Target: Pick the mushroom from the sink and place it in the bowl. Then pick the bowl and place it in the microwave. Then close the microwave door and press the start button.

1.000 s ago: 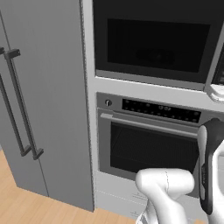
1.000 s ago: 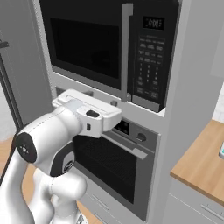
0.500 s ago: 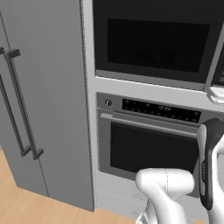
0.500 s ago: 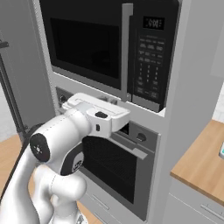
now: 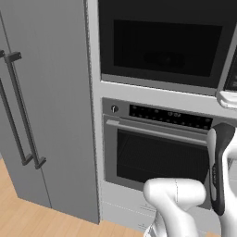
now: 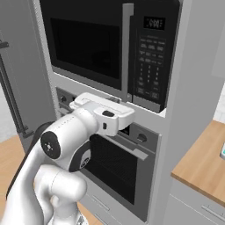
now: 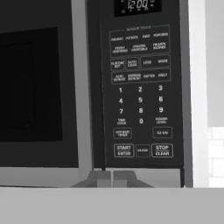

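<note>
Stage: the microwave door [image 6: 88,46] is seen shut, flush with the cabinet front; the remaining step is judged to be the start-button press.
Microwave: the microwave [image 5: 166,41] is built in high, directly above the oven [image 5: 157,152]; a fridge [image 5: 46,106] stands to its left.
Control panel: the keypad [image 7: 141,92] is set to the right of the door, beyond the vertical grey handle [image 7: 81,83]. The start button [image 7: 124,150] is found in the bottom row, leftmost, with the clock key and the stop button [image 7: 162,150] to its right.
Bowl and mushroom: neither can be made out through the dark window; they are presumed inside.
Gripper: the gripper [image 7: 113,178] is drawn together, fingertips touching, nothing held. It is seen near the panel's lower edge, just below the start button and apart from it.
Handling: the button is judged a stiff, flat membrane key, small and closely flanked. Nothing is to be grasped; a short, square push with the joined fingertips, centred on the key, is advised.
Risk: a drift to the right would land on the clock key.
</note>
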